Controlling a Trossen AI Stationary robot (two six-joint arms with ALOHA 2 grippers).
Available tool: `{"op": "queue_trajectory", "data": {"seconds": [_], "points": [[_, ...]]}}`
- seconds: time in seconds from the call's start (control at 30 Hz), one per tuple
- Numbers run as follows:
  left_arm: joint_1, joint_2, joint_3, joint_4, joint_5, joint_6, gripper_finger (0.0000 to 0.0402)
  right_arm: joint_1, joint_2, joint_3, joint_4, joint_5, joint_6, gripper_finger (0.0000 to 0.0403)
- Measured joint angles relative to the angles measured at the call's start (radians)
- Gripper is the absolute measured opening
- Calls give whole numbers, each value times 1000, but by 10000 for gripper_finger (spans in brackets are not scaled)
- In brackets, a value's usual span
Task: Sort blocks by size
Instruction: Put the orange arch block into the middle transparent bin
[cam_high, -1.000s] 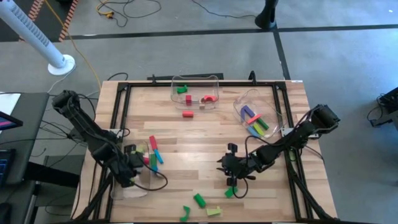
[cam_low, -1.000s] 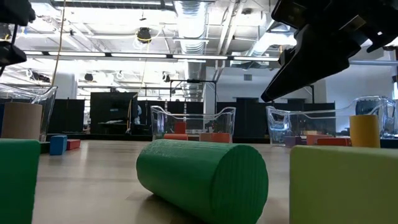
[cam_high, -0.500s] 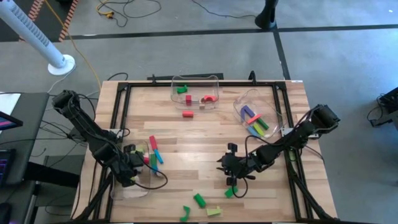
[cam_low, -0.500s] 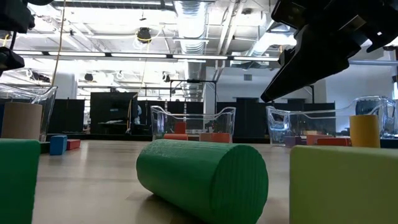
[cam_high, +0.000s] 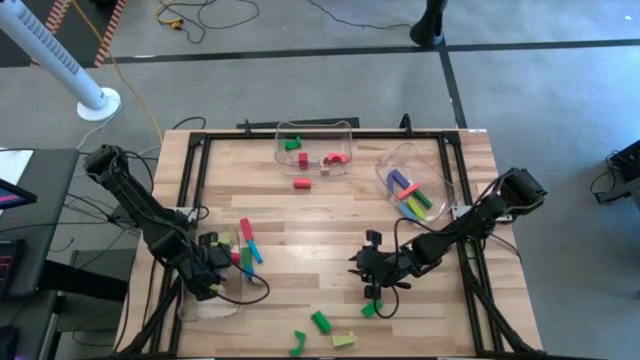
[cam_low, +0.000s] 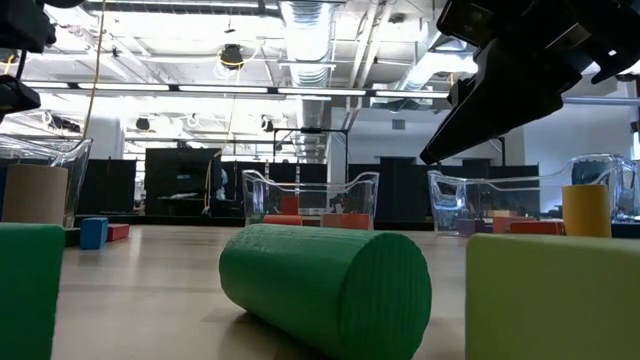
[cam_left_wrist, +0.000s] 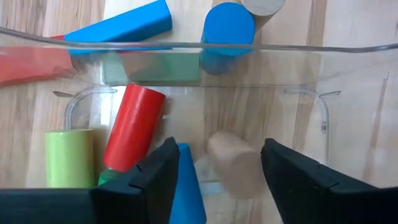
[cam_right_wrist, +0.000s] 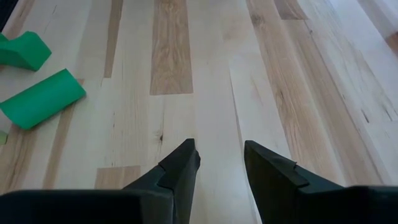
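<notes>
The left gripper (cam_left_wrist: 217, 165) now has its jaws spread apart over the clear bin (cam_left_wrist: 311, 81); a tan block (cam_left_wrist: 235, 165) lies loose between them.

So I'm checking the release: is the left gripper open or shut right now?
Open. In its wrist view the left gripper has both fingers spread wide over the clear bin, with a tan block lying free between them.

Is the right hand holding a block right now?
No: in the right wrist view the right hand has only bare wood between its open fingers, and the green blocks lie off to the side.
</notes>
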Motion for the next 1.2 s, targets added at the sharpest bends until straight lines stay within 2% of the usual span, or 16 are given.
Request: {"op": "queue_trajectory", "data": {"seconds": [0.3, 0.77, 1.07, 1.2], "points": [[0, 0, 38, -8, -12, 48, 226, 0, -3, 0, -2, -1, 0, 164], [0, 0, 183, -80, -117, 168, 226, -2, -42, 2, -16, -14, 2, 164], [0, 0, 246, -79, -238, 273, 226, -2, -42, 2, -18, -27, 2, 164], [0, 0, 255, -22, -303, 359, 226, -2, -44, 2, -19, -28, 1, 164]]}}
